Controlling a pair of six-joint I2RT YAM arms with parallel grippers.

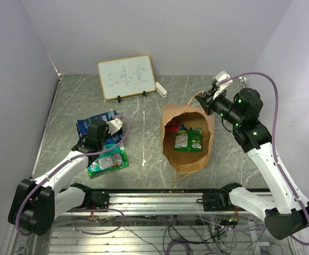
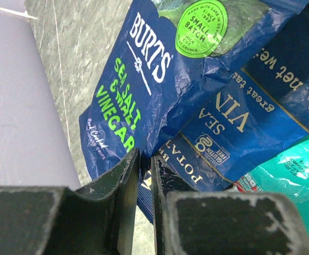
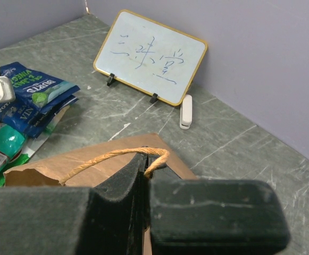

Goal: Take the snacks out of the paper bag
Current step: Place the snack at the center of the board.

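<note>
The brown paper bag (image 1: 187, 158) lies open at the table's middle. Inside it show a green packet (image 1: 189, 139) and a red one (image 1: 173, 127). My right gripper (image 1: 206, 101) is shut on the bag's twisted paper handle (image 3: 111, 155) and holds the bag's far side (image 3: 90, 172) up. My left gripper (image 1: 98, 130) is at the left, over a pile of snacks lying out of the bag. Its jaws (image 2: 145, 159) are shut on the edge of a blue crisp packet (image 2: 143, 79). A second blue packet (image 2: 260, 122) and a teal-green packet (image 1: 109, 161) lie beside it.
A white framed board with writing (image 1: 126, 76) stands at the back, with a small white eraser (image 1: 161, 89) to its right. Purple walls close the table at the left, back and right. A metal rail runs along the near edge.
</note>
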